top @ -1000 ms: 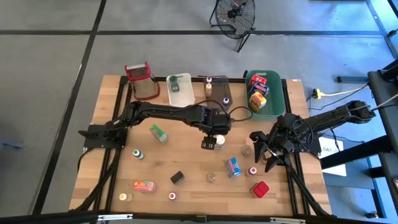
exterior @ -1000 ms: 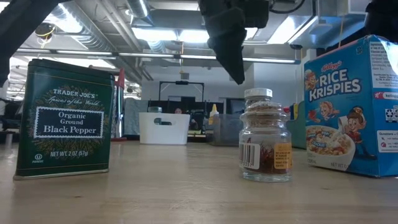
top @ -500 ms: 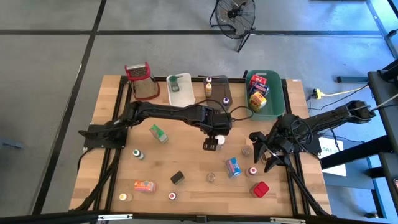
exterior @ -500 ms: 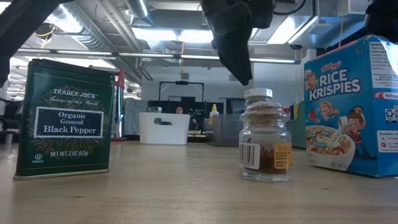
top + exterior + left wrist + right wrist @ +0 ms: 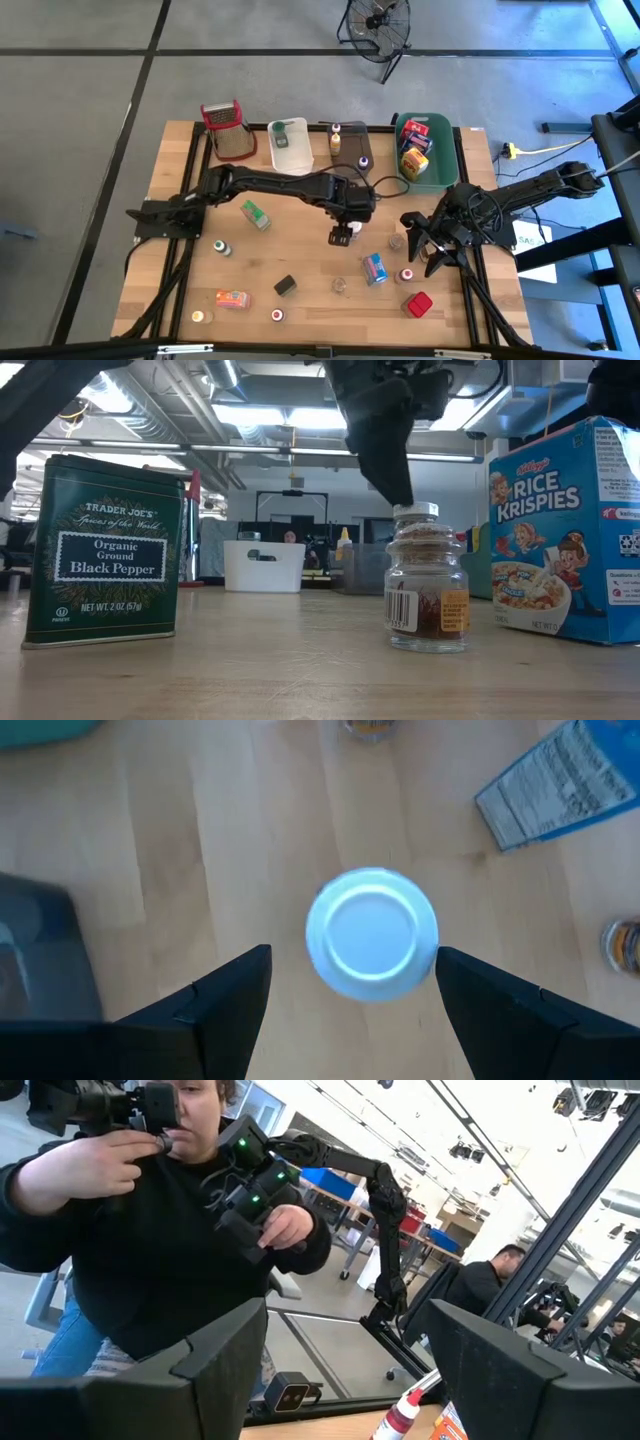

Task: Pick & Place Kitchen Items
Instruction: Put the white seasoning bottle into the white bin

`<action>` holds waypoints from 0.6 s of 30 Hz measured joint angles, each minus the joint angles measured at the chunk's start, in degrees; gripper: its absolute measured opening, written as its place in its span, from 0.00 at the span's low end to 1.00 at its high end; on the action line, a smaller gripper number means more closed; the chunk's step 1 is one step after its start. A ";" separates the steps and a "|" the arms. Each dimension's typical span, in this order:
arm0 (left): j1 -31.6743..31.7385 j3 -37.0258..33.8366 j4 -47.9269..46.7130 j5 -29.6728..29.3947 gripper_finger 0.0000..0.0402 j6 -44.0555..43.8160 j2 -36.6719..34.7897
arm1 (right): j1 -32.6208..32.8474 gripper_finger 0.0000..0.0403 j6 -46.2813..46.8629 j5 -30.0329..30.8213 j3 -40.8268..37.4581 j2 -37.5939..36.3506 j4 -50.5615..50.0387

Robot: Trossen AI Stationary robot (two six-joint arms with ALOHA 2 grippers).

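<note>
Left hand (image 5: 343,238) hangs open over white-capped jar (image 5: 371,934), blue box (image 5: 560,782) near.

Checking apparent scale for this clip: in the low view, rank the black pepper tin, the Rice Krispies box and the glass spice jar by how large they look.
1. Blue Rice Krispies cardboard box, cut off by the picture's edge, so its lead over the tin is unsure.
2. Dark green Organic Ground Black Pepper metal tin, nearly as tall.
3. Clear glass spice jar with glass lid, clearly smallest.
All sit near the camera.
</note>
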 joint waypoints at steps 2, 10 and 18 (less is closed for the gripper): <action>0.01 -0.04 0.45 0.51 0.69 0.01 0.53 | -0.01 0.69 0.00 0.00 0.00 0.00 0.00; -0.01 -0.04 2.12 3.18 0.69 0.57 2.40 | -0.03 0.69 0.00 0.00 0.00 0.00 -0.29; -0.01 -0.06 3.50 3.27 0.69 1.05 3.97 | -0.07 0.69 -0.09 0.00 0.00 0.00 -0.83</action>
